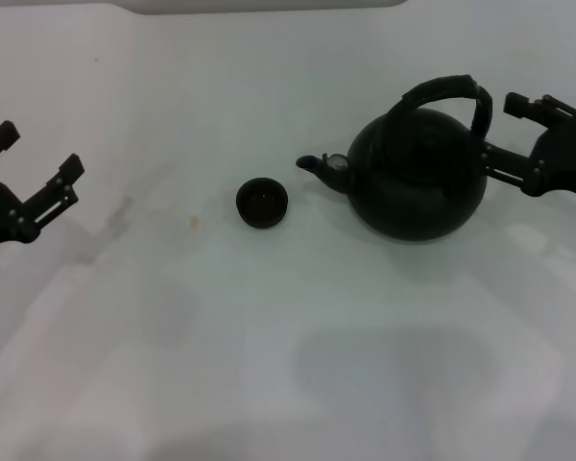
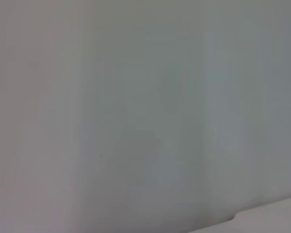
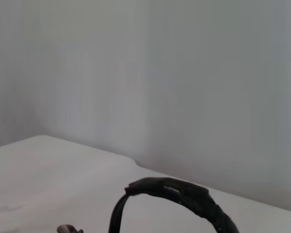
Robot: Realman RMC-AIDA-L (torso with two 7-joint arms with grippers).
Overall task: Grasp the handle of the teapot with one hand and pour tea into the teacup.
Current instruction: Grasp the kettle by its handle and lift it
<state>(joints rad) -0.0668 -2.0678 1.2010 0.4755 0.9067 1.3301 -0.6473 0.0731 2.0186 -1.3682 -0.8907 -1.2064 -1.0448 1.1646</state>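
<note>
The matte black teapot (image 1: 420, 178) stands upright on the white table, right of centre, its short spout with a silver piece pointing left. Its thick black hoop handle (image 1: 443, 89) arches over the top; the handle also shows in the right wrist view (image 3: 184, 194). The small black teacup (image 1: 262, 204) sits left of the spout, apart from it. My right gripper (image 1: 506, 134) is open just right of the teapot, fingers close to the handle's right end, holding nothing. My left gripper (image 1: 38, 158) is open and empty at the far left.
The white table (image 1: 269, 336) runs across the whole head view, with a pale edge at the back (image 1: 269, 5). A faint yellowish stain (image 1: 194, 222) lies left of the teacup. The left wrist view shows a blank grey wall and a bit of the white table at lower right.
</note>
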